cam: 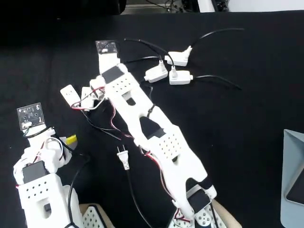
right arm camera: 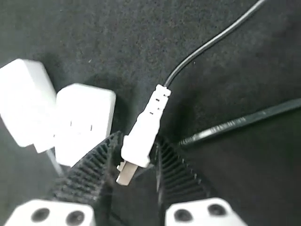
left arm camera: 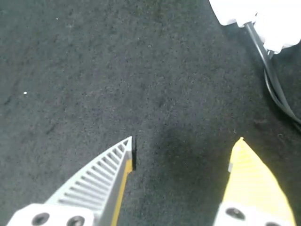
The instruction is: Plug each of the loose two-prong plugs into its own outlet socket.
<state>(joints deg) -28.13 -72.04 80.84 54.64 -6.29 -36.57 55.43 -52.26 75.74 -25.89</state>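
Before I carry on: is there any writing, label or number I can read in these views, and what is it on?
Dark cable beside the right gripper: a row of pale print along its sheath, too small and blurred to read.
White plug held in that gripper: no text visible.
White sockets next to it: no text visible, only slots.
Nothing legible in the high or left wrist views.

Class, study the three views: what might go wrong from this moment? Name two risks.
1. The right arm's jaws pinch the white plug at a tilt, so it may twist or slip when pressed into a socket.
2. The socket block beside it rests unheld on the cloth, so a push may slide it away instead of seating the plug.
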